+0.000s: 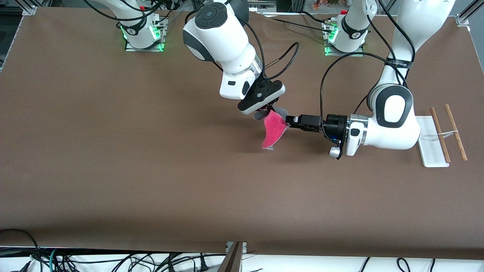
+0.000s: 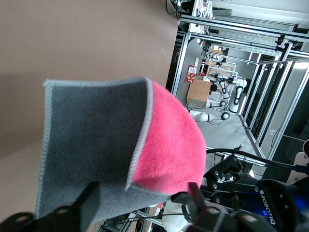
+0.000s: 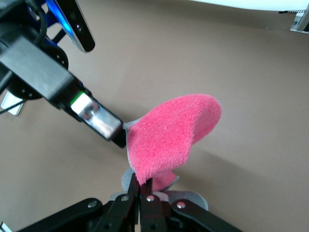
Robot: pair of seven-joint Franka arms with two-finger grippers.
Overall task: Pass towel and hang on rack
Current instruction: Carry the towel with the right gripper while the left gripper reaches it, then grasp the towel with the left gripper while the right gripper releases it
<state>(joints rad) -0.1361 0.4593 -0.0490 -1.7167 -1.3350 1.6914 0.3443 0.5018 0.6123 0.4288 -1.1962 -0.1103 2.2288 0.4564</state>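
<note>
The towel [image 1: 273, 130] hangs in the air over the middle of the table, pink-red side toward the front camera, grey side showing in the left wrist view [image 2: 91, 145]. My right gripper [image 1: 270, 109] is above it and shut on its top edge; in the right wrist view the gripper [image 3: 147, 186] pinches the towel [image 3: 171, 133]. My left gripper [image 1: 289, 121] reaches in level from the rack's end, open, its fingers [image 2: 88, 203] on either side of the towel's edge and apart from it. The rack [image 1: 431, 145] lies at the left arm's end of the table.
The rack's two wooden rods [image 1: 448, 132] lie over its white base, joined by a white clip. The left arm's elbow [image 1: 393, 121] hangs low just beside the rack. The brown table [image 1: 151, 170] is bare elsewhere. Cables hang below the table's front edge.
</note>
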